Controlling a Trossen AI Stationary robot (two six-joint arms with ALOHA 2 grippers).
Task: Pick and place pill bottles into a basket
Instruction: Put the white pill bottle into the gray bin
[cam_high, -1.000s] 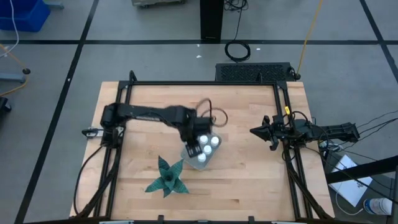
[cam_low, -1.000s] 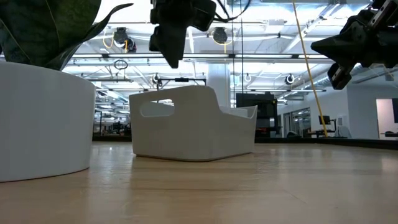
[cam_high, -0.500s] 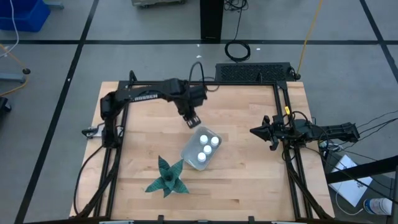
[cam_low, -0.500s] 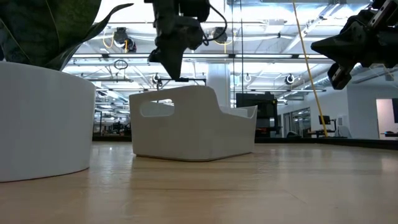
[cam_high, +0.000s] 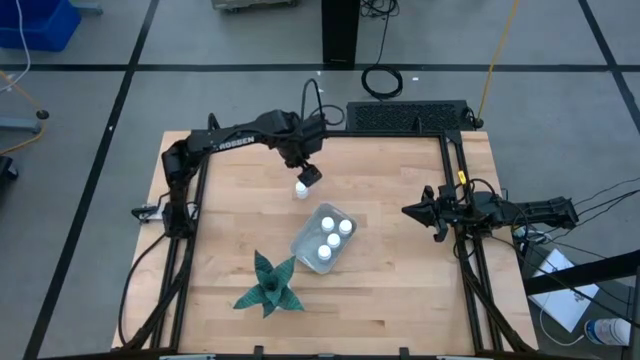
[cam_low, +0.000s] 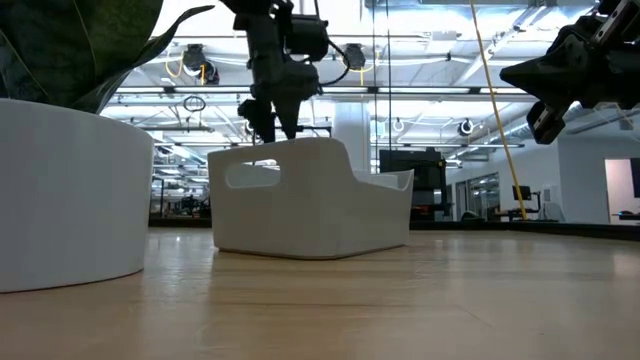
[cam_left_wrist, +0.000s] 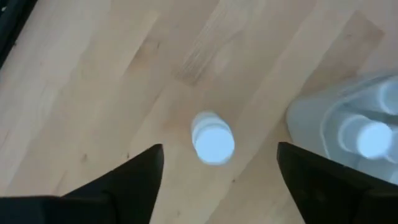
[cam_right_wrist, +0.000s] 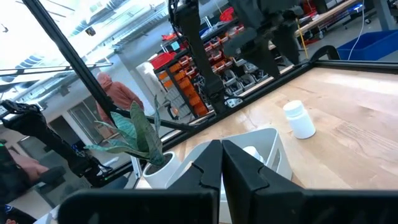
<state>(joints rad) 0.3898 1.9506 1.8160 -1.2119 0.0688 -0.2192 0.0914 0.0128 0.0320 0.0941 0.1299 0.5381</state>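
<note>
Table (cam_high: 400, 290): light wood with a black frame.

Left arm (cam_high: 235, 140) reaches in from the table's left side toward the back middle. Right arm (cam_high: 520, 211) is parked at the right edge, clear of everything.

Plant (cam_high: 267, 284), green and spiky, sits near the front, just beside the basket's front-left corner.

Basket (cam_high: 303, 240) lies mid-table, turned at an angle. 4 bottles (cam_high: 331, 232) stand inside it, white caps up.

Left gripper (cam_high: 304, 180) hangs above the table just behind the basket, fingers (cam_left_wrist: 134, 180) spread wide, holding nothing. In the left wrist view the gap between them frames the 5th bottle.

Right gripper (cam_high: 408, 211) points toward the table's middle, fingers pressed together with nothing between them, well apart from the basket.

5th bottle (cam_high: 300, 188) stands upright on the bare wood behind the basket, near its back-left corner, not touching it. It sits directly under the left gripper; the fingers are not in contact with it.
</note>
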